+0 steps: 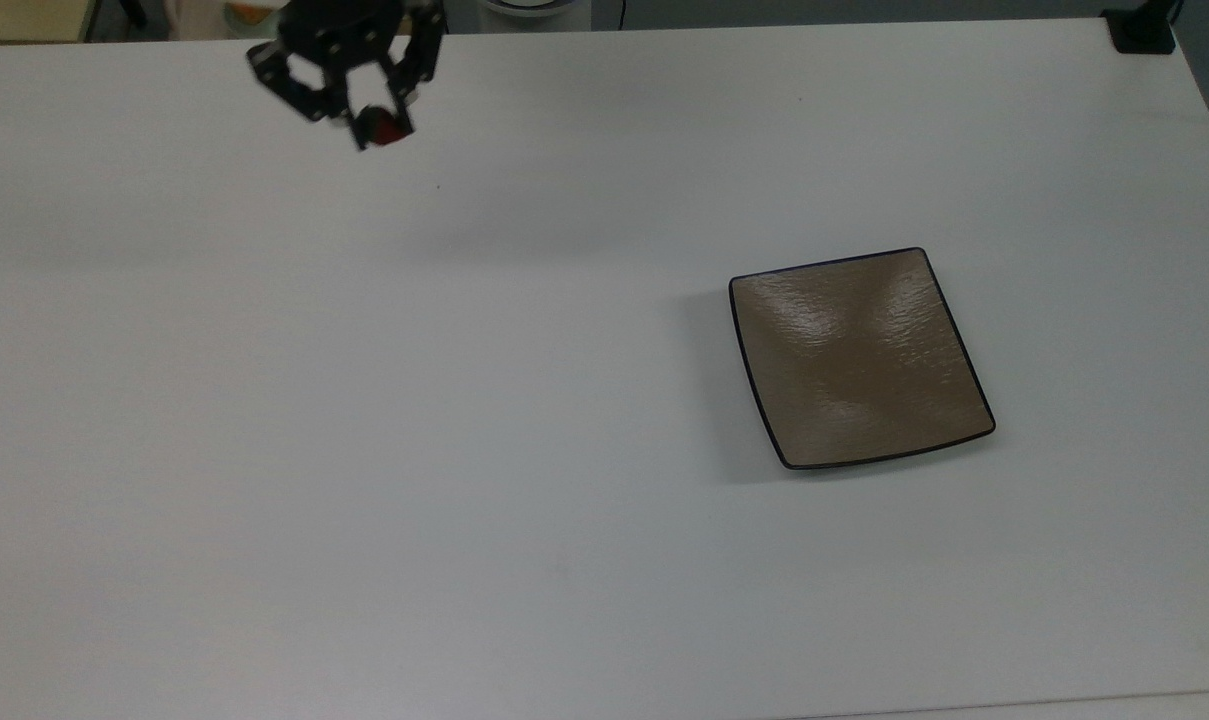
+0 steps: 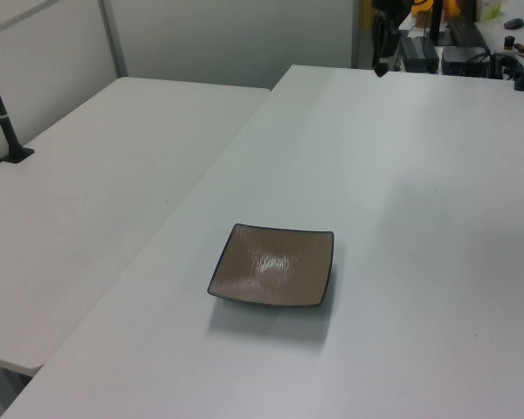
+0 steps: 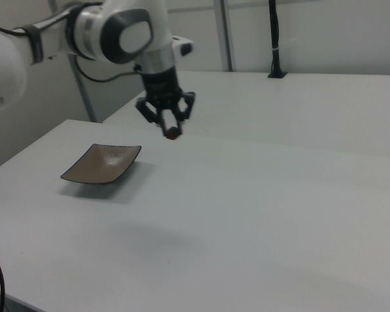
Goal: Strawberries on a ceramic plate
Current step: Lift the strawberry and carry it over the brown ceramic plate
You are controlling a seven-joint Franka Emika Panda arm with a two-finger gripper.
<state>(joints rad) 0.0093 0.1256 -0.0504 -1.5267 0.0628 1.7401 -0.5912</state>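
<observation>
The ceramic plate (image 1: 859, 358) sits on the table (image 1: 524, 450), toward the top view's right.
</observation>
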